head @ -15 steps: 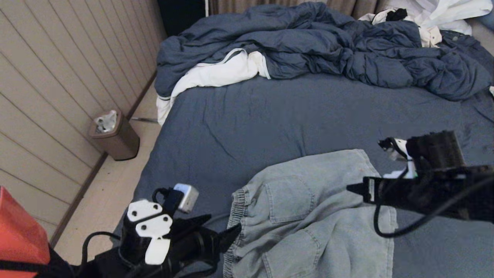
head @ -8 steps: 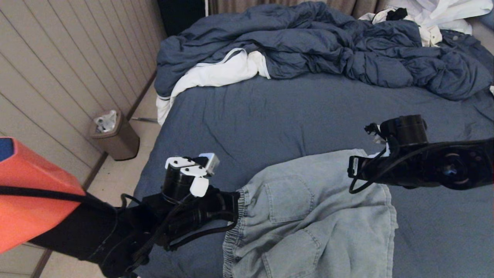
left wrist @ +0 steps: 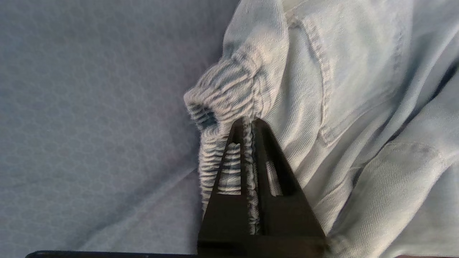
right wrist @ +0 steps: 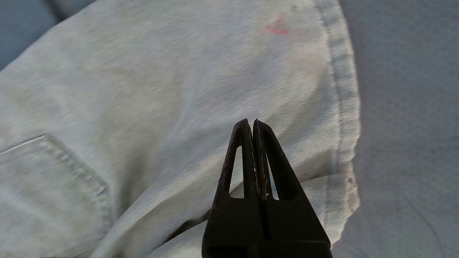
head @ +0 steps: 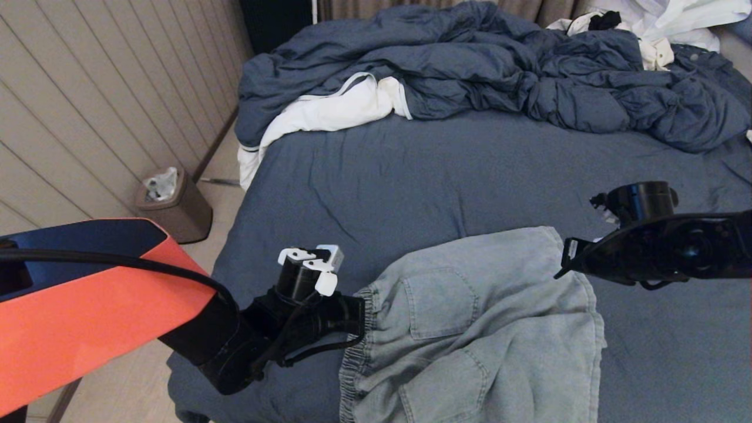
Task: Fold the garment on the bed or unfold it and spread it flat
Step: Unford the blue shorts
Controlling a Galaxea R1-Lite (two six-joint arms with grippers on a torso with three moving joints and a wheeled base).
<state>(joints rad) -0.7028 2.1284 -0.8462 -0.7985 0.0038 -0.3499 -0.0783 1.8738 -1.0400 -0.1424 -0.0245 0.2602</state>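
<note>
The pale blue denim shorts lie rumpled on the near part of the bed, back pockets up and the gathered waistband toward the left. My left gripper is at the waistband's far corner. In the left wrist view this gripper is nearly shut over the elastic band, which shows between the fingers. My right gripper hovers over the leg hem at the shorts' far right corner. The right wrist view shows the right gripper shut and empty above the denim.
A bulky dark blue duvet is heaped across the far end of the bed, with a white garment poking out at its left. White clothes lie at the far right. A small bin stands on the floor by the panelled wall.
My left arm has swung forward and its gripper has nearly closed over the waistband corner. My right gripper came down, then drew back a little to the right, and is now shut.
</note>
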